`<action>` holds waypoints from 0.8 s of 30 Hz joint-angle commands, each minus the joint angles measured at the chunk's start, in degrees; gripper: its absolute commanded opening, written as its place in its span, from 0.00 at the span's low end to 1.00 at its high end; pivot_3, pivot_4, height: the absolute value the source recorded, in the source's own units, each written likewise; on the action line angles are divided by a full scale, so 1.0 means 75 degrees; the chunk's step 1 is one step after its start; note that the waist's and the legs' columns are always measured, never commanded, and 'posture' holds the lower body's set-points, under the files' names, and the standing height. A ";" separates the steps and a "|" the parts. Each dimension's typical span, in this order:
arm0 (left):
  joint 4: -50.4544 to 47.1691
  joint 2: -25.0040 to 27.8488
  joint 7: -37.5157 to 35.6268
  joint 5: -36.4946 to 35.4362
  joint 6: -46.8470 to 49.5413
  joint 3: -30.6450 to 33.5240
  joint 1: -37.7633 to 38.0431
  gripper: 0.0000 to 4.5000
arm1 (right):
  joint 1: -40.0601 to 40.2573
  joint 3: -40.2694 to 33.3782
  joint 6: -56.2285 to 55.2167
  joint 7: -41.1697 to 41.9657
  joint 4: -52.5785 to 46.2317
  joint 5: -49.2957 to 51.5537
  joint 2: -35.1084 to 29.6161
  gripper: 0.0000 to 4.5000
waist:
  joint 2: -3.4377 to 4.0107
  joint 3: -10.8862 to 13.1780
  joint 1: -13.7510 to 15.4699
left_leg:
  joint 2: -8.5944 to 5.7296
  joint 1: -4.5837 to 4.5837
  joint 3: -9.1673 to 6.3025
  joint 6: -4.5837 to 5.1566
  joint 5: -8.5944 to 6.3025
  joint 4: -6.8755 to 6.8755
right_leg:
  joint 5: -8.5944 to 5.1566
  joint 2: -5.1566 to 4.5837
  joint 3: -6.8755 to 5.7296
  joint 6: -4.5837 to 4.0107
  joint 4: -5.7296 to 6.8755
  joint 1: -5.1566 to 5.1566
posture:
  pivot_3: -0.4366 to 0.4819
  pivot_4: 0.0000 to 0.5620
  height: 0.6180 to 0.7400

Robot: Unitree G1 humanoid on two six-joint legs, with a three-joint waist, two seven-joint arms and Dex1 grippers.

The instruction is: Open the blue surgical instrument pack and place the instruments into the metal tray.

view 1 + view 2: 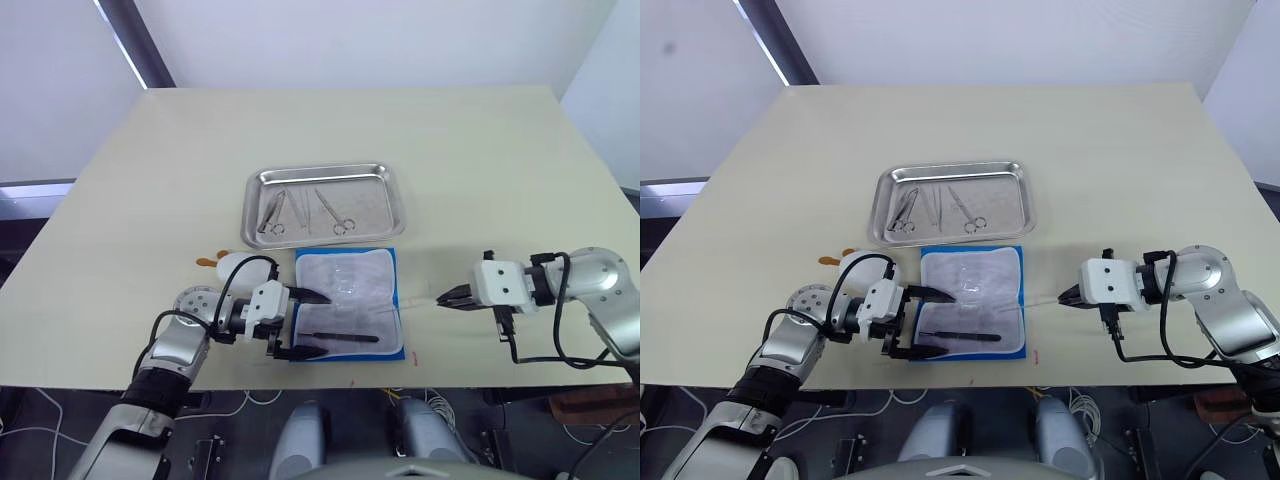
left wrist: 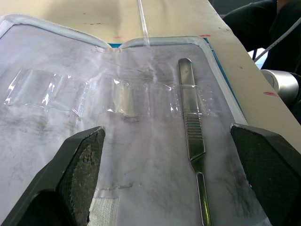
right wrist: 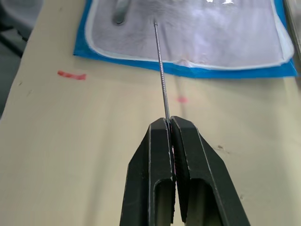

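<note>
My right gripper (image 3: 168,123) is pinched shut on one end of a thin, needle-like metal instrument (image 3: 160,61). The slim rod runs straight out from my fingertips toward the blue surgical instrument pack (image 1: 347,305), and its far tip hangs just over the pack's near right edge. I cannot tell exactly what kind of tool it is.

The pack lies open and flat near the table's front edge, pale lining up, between my two arms. The metal tray (image 1: 324,178) sits just beyond the pack, farther from me, its long side parallel to the pack's far edge. From my right gripper the tray lies forward and to the left, so I judge the coming move to be a carry that way, with the rod's long axis kept level.

My left gripper (image 1: 308,323) is spread wide, holding nothing, poised over the left half of the pack. One scalpel-like handle (image 2: 191,136) remains in the pack under a clear strap, its long axis running left to right across the lining, lying toward my lower fingertip. My left arm is the nearer one to it.

By count: two ring-handled instruments (image 1: 305,211) and some tweezers-like ones lie in the tray, one is in my right gripper, one is left in the pack. A white egg-shaped toy (image 1: 229,263) rests just left of the pack.
</note>
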 commanded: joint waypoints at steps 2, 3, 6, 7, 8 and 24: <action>0.0444 0.0039 0.0100 0.0474 0.0289 -0.0281 0.0263 1.00 | -0.0551 -0.0361 0.1578 -0.1096 -0.0328 0.0479 0.0705 0.01 | 0.0002 0.0000 0.0003 | 0.0000 0.0000 0.0001 0.0000 0.0000 0.0000 | 0.0001 0.0000 0.0001 -0.0001 0.0002 -0.0001 | 0.48 0.27 1.00; 0.0455 0.0040 0.0111 0.0473 0.0288 -0.0269 0.0261 1.00 | -0.0681 -0.0355 0.1901 -0.1325 -0.0385 0.0495 0.0868 0.01 | 0.0004 0.0001 0.0002 | 0.0000 0.0000 0.0000 0.0000 0.0000 0.0000 | 0.0001 0.0000 0.0000 -0.0002 0.0002 -0.0001 | 0.48 0.27 1.00; 0.0471 0.0051 0.0130 0.0468 0.0278 -0.0248 0.0274 1.00 | -0.1143 -0.0259 0.2726 -0.1954 -0.0366 0.0562 0.1437 0.01 | 0.0004 0.0001 0.0004 | -0.0001 -0.0002 0.0000 0.0000 0.0000 0.0000 | 0.0007 -0.0001 0.0001 -0.0012 0.0002 -0.0002 | 0.48 0.27 1.00; 0.0472 0.0058 0.0134 0.0467 0.0272 -0.0241 0.0287 1.00 | -0.1356 -0.0195 0.2998 -0.2187 -0.0289 0.0584 0.1693 0.01 | 0.0005 0.0001 0.0003 | 0.0000 -0.0002 -0.0001 0.0000 0.0000 0.0000 | 0.0007 -0.0001 0.0000 -0.0012 0.0001 -0.0002 | 0.48 0.27 1.00; 0.0477 0.0063 0.0135 0.0466 0.0263 -0.0236 0.0299 1.00 | -0.1537 -0.0159 0.3286 -0.2403 -0.0221 0.0622 0.1926 0.01 | 0.0005 0.0001 0.0002 | -0.0001 -0.0002 -0.0001 0.0000 0.0000 0.0000 | 0.0007 -0.0001 0.0000 -0.0012 0.0001 -0.0002 | 0.48 0.27 1.00; 0.0691 0.0018 0.0185 0.0529 0.0060 -0.0238 0.0319 1.00 | -0.3694 0.0115 0.4193 -0.5228 0.2634 -0.0198 0.4918 0.01 | 0.0013 -0.0001 -0.0028 | 0.0000 -0.0004 0.0000 0.0000 0.0000 -0.0004 | 0.0019 -0.0002 -0.0002 -0.0032 0.0008 -0.0010 | 0.48 0.27 1.00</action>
